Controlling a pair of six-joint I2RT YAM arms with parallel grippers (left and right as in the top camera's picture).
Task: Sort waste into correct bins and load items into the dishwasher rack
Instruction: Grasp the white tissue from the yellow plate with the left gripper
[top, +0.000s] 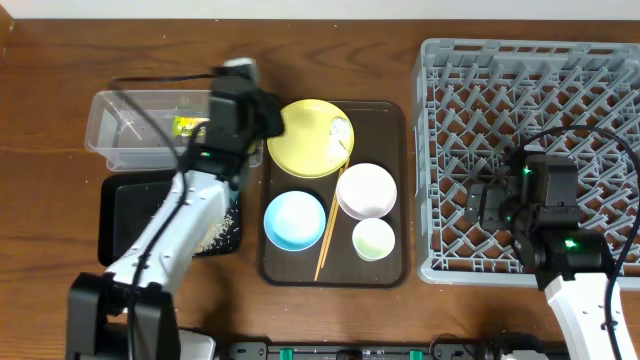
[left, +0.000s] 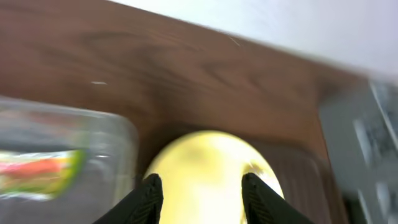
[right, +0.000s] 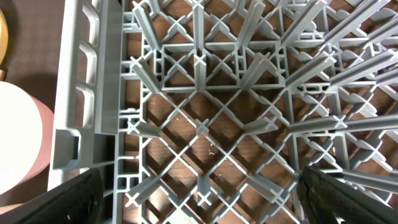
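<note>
The green-and-orange wrapper lies in the clear tub; it also shows blurred in the left wrist view. Rice grains lie on the black tray. The crumpled tissue sits on the yellow plate. The blue bowl, white bowl, cup and chopsticks rest on the brown tray. My left gripper is open and empty at the plate's left edge. My right gripper is open and empty over the grey rack.
The brown serving tray lies between the bins and the rack. The rack's left wall and upright pegs fill the right wrist view, with the white bowl just outside it. The table's far edge is behind the tub.
</note>
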